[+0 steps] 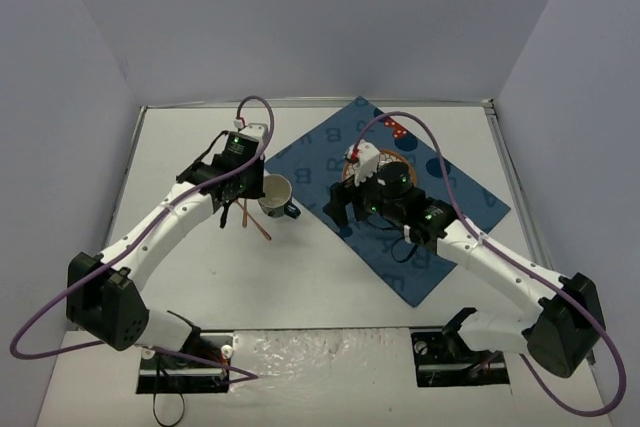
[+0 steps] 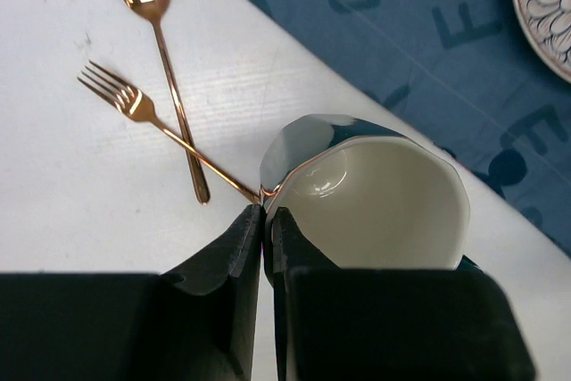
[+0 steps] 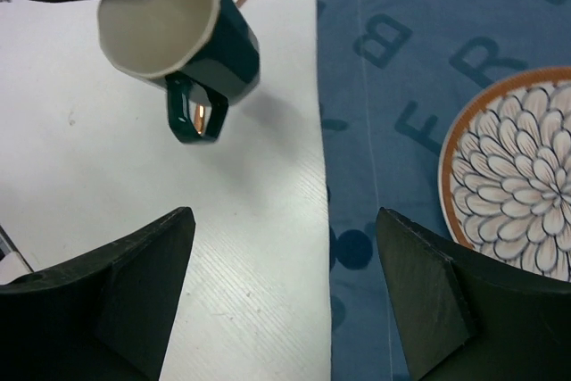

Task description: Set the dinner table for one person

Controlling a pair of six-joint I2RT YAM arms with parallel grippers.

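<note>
– Teal mug (image 3: 178,33), cream inside, tilted, handle hanging down. I hold it by the rim alone: the left gripper (image 2: 267,217) has its jaws pressed together on the thin wall, pinching it between them. It looks lifted clear, though I cannot confirm the gap.

– Where is the worktop in this figure?

– White worktop (image 2: 71,185): it runs beneath everything, out to the grey walls. On it, to the right, lies the blue lettered mat (image 1: 330,162), set askew, and the flowered plate (image 3: 522,176) sits on the mat. The copper fork (image 2: 134,103) and spoon (image 2: 156,15) lie crossed on bare worktop, just beside the mug.

– What could go wrong from here?

– Three hazards, as I judge them.
(a) The pinch is narrow and off-centre. The mug's own weight may swing it about the jaws or pull it free, and it would drop near the crossed cutlery.
(b) The right gripper (image 3: 284,220), jaws spread wide and holding nothing, hangs over the mat's edge, with the mug to one side and the plate to the other. If I carry the mug toward the mat, the arms may meet.
(c) If I set the mug half on the mat's hem, it would stand uneven and could tip.
</note>
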